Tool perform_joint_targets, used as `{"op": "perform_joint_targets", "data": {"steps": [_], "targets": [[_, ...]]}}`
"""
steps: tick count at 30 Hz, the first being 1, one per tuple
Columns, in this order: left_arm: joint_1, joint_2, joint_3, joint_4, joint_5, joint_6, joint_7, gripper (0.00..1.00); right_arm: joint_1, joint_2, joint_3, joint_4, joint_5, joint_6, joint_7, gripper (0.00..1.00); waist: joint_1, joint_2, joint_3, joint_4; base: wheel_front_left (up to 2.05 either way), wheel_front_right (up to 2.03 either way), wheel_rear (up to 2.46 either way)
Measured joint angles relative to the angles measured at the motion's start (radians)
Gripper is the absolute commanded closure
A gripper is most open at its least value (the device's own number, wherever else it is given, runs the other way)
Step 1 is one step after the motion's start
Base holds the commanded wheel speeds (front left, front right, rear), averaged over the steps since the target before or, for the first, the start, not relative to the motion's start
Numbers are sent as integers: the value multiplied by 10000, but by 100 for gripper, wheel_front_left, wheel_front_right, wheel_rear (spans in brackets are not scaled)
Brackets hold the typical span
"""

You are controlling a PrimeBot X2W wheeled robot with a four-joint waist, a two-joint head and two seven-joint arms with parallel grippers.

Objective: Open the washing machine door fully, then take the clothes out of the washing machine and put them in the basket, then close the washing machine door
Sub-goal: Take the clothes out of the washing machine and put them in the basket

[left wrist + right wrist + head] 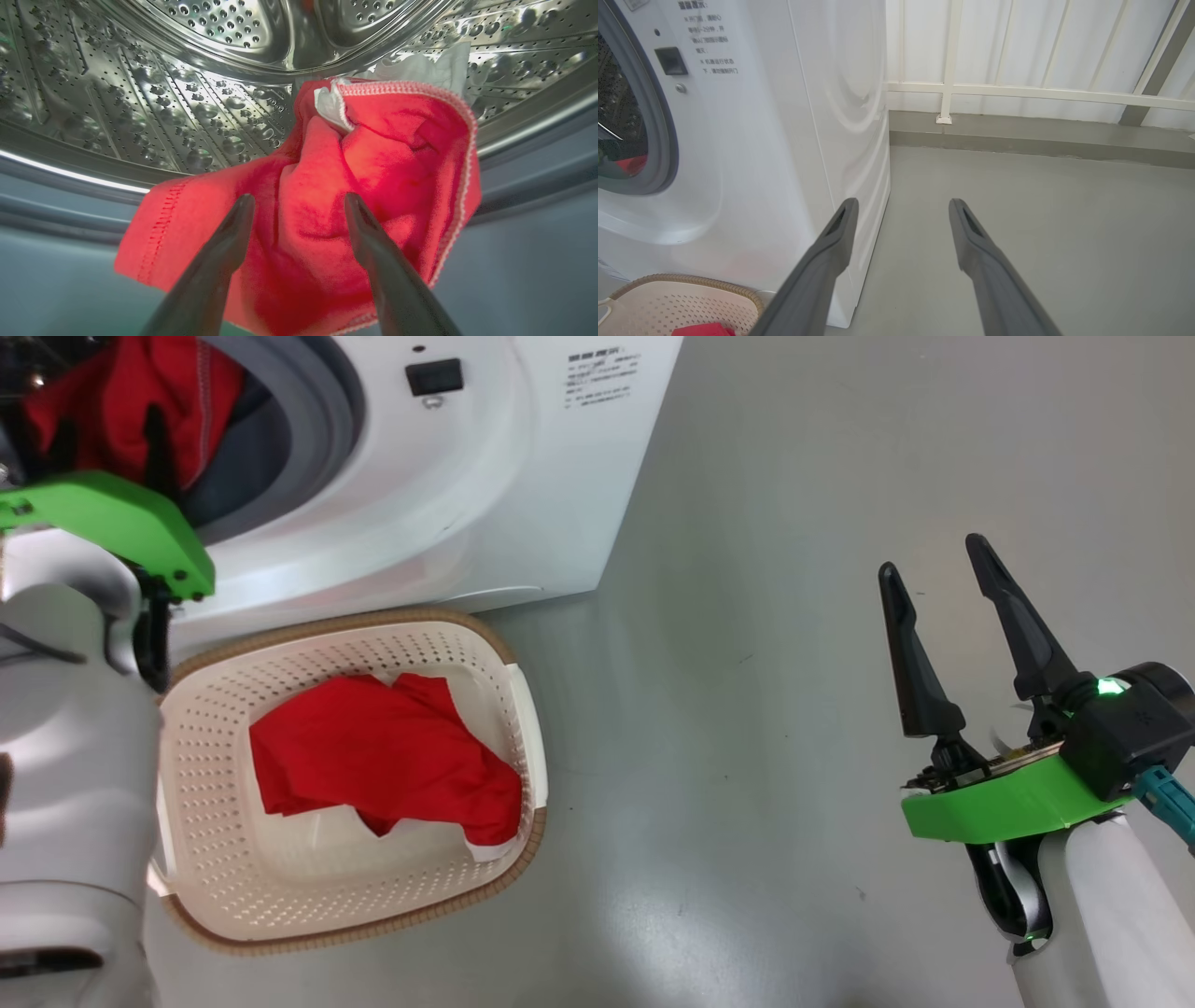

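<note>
Left gripper (299, 200) reaches into the washing machine (485, 476), fingers spread wide and pinching nothing, its tips at a red garment (397, 140) draped over the front lip of the drum (140, 116). A second red garment (373, 756) lies in the basket (523, 709) just in front of the machine. Right gripper (932, 555) hovers spread and empty beyond the machine's side panel.

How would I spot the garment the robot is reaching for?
Find the big white washing machine and look into its steel drum. A red garment with white stitched trim spills over the grey rubber ring. Unlike the other garment in the basket, it is still inside.
</note>
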Motion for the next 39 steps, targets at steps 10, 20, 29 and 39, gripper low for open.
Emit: {"op": "perform_joint_targets", "data": {"steps": [10,20,29,39], "targets": [[-338,360,-71,692,23,403,779,0,-180,63,330,58,88,0,0,0,0,0,58,-325,0,0,0],[-337,591,-125,884,-98,399,1312,100,-198,90,510,153,268,0,0,0,0,0,-5,-621,0,0,0],[-324,399,-107,909,-364,-75,253,100,-198,56,437,155,301,0,0,0,0,0,-68,-500,0,0,0],[227,148,-73,31,-719,-424,-727,100,-188,52,326,194,324,0,0,0,0,0,-484,-197,0,0,0]]}}
